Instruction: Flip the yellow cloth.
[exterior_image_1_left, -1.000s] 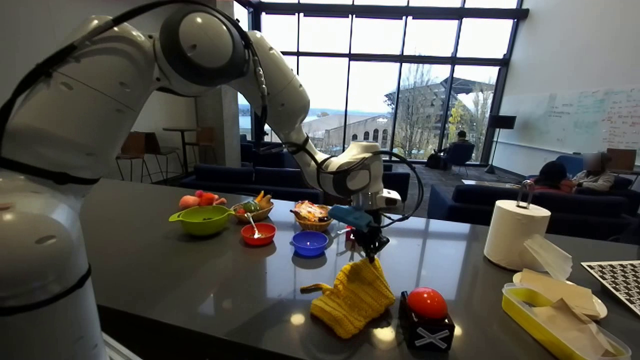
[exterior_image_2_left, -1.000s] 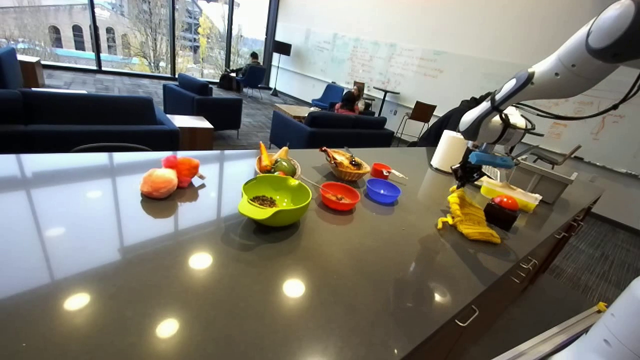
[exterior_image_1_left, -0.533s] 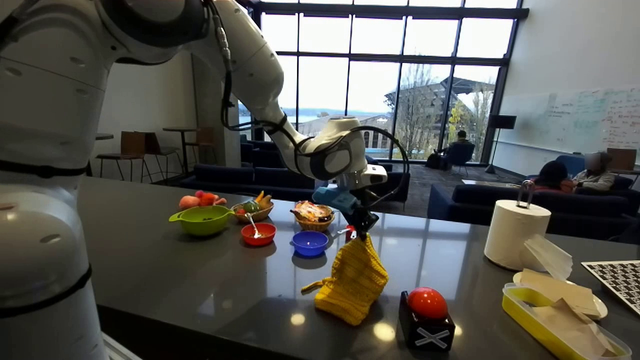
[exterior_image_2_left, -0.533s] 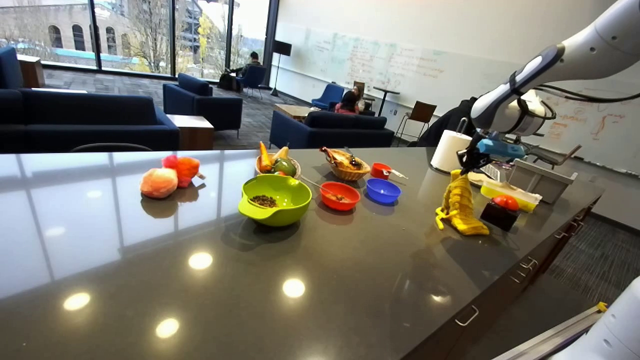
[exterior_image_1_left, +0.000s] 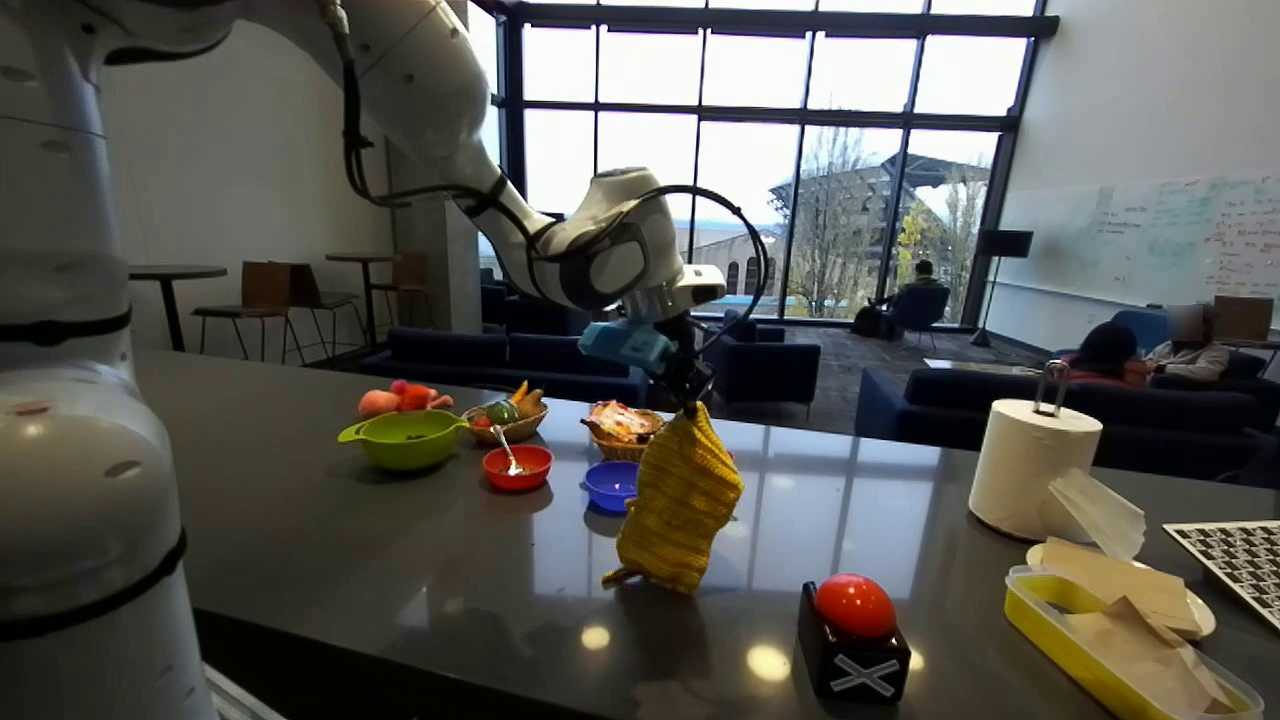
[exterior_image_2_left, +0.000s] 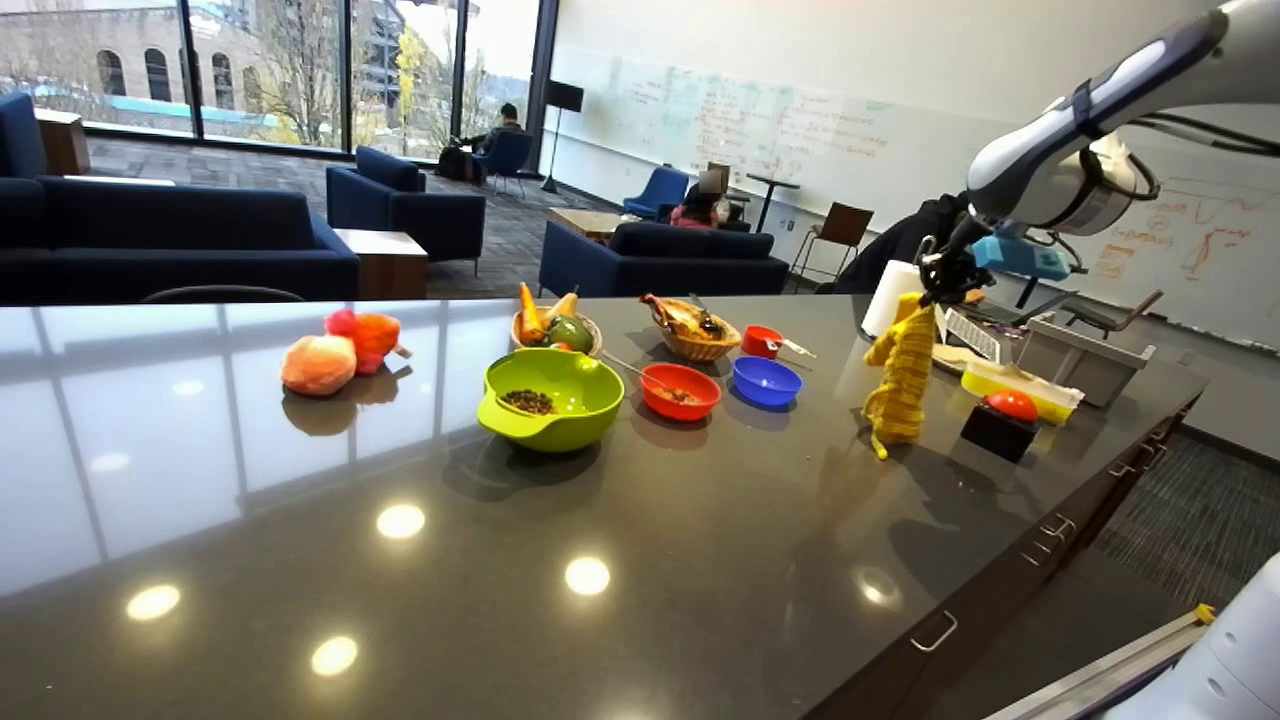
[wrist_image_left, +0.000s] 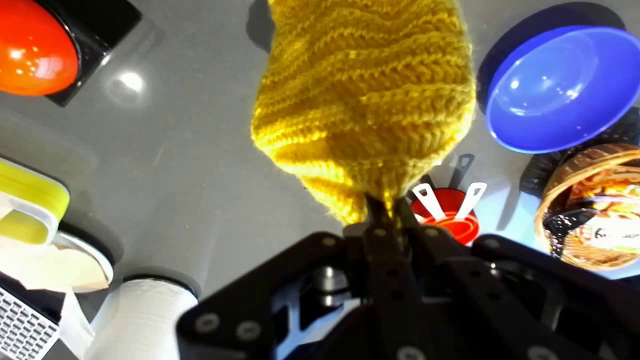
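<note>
The yellow knitted cloth (exterior_image_1_left: 680, 500) hangs below my gripper (exterior_image_1_left: 692, 408), above the dark counter, in both exterior views. In an exterior view the cloth (exterior_image_2_left: 903, 380) hangs nearly upright under the gripper (exterior_image_2_left: 932, 296), with its loop strap at the bottom. I cannot tell whether its lowest tip touches the counter. In the wrist view the fingertips (wrist_image_left: 387, 212) are shut on one corner of the cloth (wrist_image_left: 365, 95), which bunches between them and spreads out beyond. The cloth's far end is cut off by the wrist view's edge.
A black box with a red button (exterior_image_1_left: 855, 605) stands near the counter's front edge. A blue bowl (exterior_image_1_left: 608, 487) sits partly behind the cloth. Red measuring cups (wrist_image_left: 452, 222), a basket (exterior_image_2_left: 700, 345), a paper roll (exterior_image_1_left: 1035, 470) and a yellow container (exterior_image_1_left: 1090, 650) stand around.
My gripper has risen and moved back toward the robot base, lifting the cloth. The cloth went from lying partly on the counter to hanging down, away from the red button.
</note>
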